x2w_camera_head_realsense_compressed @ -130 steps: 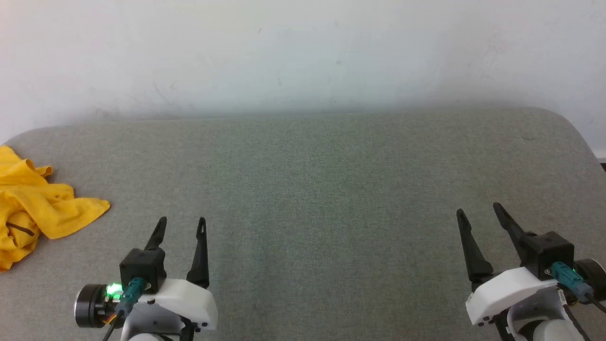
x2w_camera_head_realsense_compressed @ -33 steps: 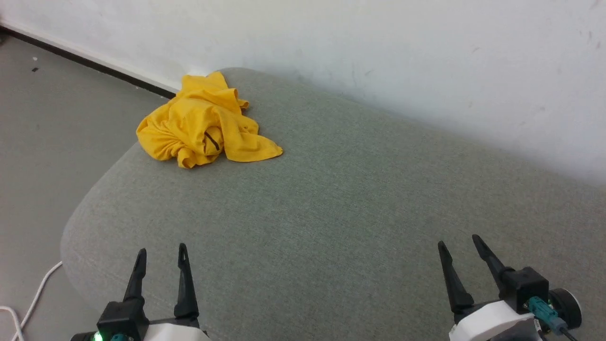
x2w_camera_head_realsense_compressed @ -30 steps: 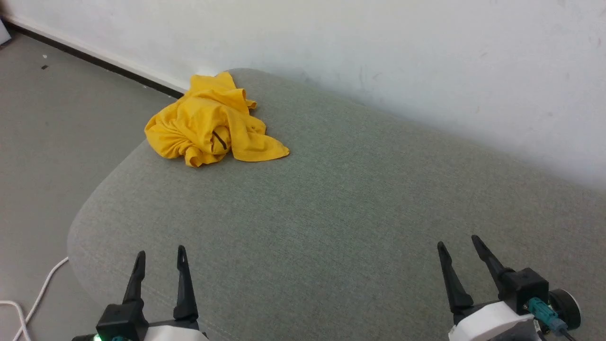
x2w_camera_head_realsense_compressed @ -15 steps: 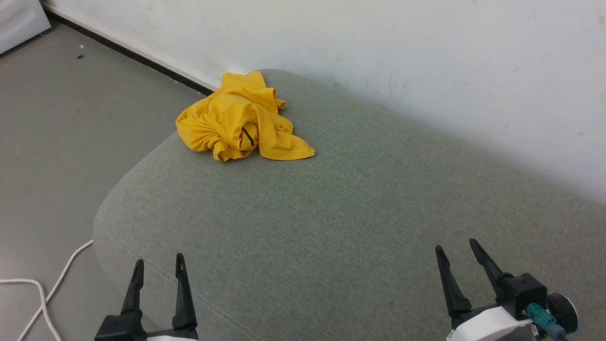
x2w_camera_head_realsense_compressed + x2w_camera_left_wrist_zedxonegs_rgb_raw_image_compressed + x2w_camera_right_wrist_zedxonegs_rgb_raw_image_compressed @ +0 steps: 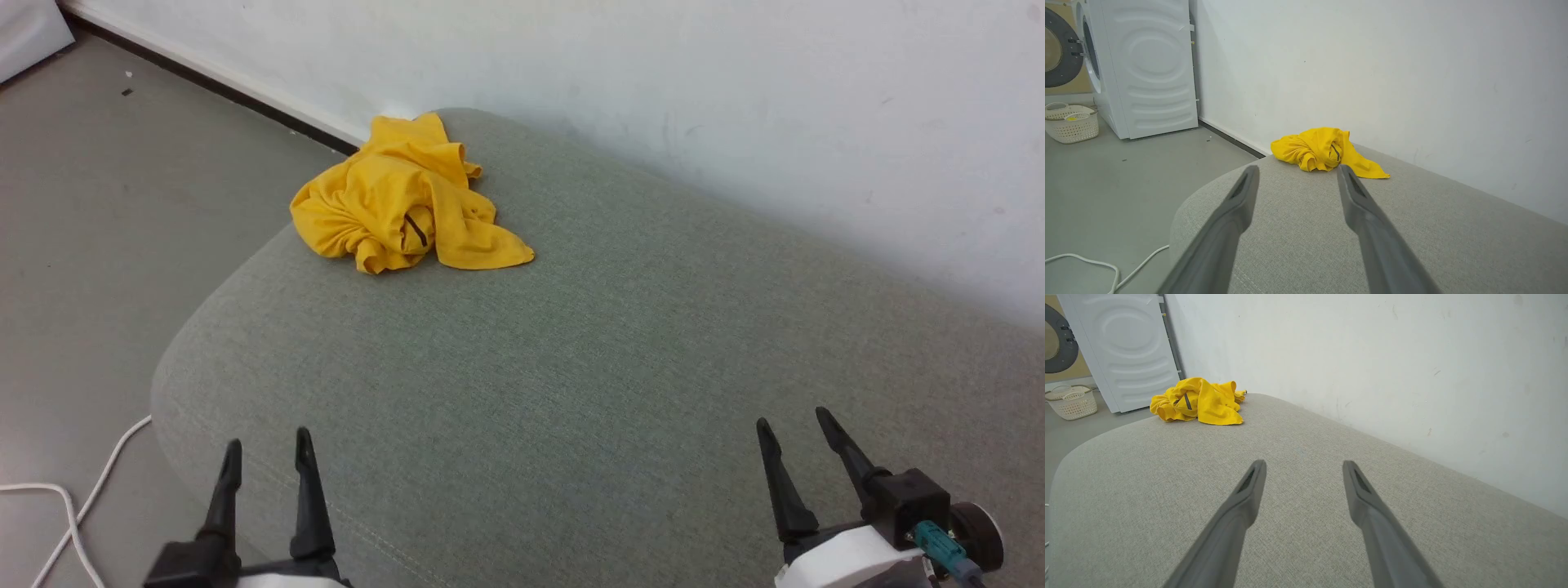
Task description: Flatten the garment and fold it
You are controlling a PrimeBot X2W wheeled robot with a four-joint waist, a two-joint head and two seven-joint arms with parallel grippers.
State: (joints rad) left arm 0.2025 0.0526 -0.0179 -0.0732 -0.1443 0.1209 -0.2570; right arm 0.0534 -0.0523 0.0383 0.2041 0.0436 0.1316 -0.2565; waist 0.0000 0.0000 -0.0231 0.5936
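You see the garment (image 5: 404, 208), a bright yellow shirt, lying in a crumpled heap on the grey worktop (image 5: 571, 367). In the head view it sits at about 11 o'clock, on the far left corner of the worktop, close to the white wall (image 5: 653, 73). One flat flap of it points toward 4 o'clock. A short dark stripe shows in a fold in the middle of the heap.

Your left tool (image 5: 269, 439) is at 7 o'clock, over the near left edge of the worktop. Its two dark fingers stand apart and hold nothing. The garment is well apart from it, at about 1 o'clock from the tool. In the left wrist view the garment lies past the fingertips, at 12 o'clock.

Your right tool (image 5: 792, 419) is at 5 o'clock, over the worktop. Its fingers stand apart too, and they are empty. In the right wrist view the garment is far off at 10 o'clock.

The grey floor (image 5: 122, 188) is at 9 o'clock, with a white cable (image 5: 73, 506) on it at 8 o'clock. In the left wrist view a white washing machine (image 5: 1147, 69) stands at 10 o'clock, with a pale basket (image 5: 1071, 126) just beside it.
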